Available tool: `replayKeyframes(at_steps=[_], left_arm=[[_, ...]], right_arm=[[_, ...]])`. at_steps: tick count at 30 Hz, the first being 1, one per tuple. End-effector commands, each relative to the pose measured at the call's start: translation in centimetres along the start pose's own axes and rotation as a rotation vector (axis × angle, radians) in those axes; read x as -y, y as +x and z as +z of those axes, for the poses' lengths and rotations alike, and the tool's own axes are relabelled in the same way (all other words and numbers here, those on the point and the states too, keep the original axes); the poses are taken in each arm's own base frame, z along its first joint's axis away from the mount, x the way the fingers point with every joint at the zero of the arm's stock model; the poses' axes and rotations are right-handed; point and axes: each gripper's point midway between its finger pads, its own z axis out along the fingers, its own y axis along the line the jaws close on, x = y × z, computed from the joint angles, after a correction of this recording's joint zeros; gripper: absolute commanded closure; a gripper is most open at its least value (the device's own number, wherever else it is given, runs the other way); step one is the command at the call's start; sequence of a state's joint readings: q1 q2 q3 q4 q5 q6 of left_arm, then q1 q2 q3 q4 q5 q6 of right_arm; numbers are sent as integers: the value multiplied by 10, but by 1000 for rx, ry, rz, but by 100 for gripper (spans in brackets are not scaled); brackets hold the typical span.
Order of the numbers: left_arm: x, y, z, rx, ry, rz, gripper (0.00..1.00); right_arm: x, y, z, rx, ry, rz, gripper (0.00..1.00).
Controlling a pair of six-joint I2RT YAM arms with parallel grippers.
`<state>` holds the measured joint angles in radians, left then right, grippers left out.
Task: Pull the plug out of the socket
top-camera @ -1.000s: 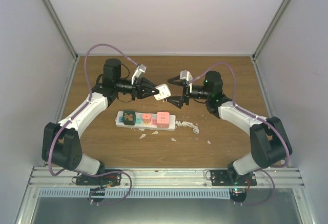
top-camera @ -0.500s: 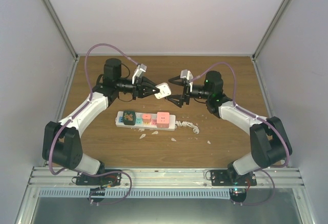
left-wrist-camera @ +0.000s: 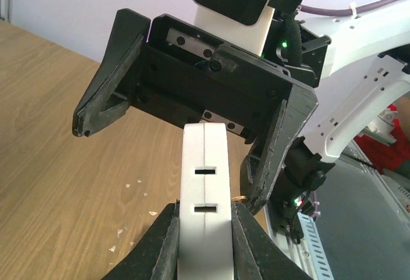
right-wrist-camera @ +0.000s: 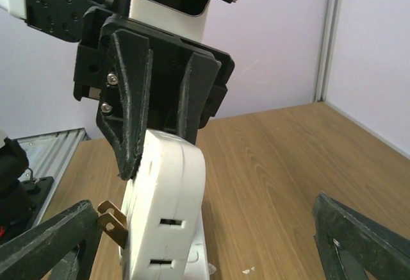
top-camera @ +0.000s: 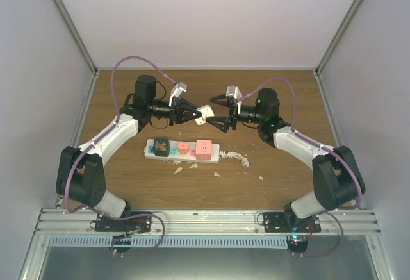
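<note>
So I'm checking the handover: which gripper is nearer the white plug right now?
Left. The left gripper is shut on the plug, holding it in the air. The right gripper is open facing it, with its fingers on either side of the plug's free end.

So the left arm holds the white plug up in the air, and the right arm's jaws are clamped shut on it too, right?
Not quite. The left gripper does hold the white plug in the air, but the right gripper is not clamped on it: its jaws stand wide open either side of the plug, as the right wrist view shows.
</note>
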<state>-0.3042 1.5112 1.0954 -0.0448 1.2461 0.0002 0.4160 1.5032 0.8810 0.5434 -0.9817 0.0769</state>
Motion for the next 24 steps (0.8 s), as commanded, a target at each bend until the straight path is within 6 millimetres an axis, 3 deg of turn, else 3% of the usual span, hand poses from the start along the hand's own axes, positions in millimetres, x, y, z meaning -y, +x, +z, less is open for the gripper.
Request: replayKeyframes(at_steps=[1,17,24], left_arm=[[5,2,4,-6,24,34,100],[31,10,14,-63,78,140,100],[16,4,13,-57,8,122,100]], right_arm=[[15,-18,-1,18,97,-49,10],[49,-16,-14,-25,257,-114,12],[-19,-29,-3,-4,-151,-140,11]])
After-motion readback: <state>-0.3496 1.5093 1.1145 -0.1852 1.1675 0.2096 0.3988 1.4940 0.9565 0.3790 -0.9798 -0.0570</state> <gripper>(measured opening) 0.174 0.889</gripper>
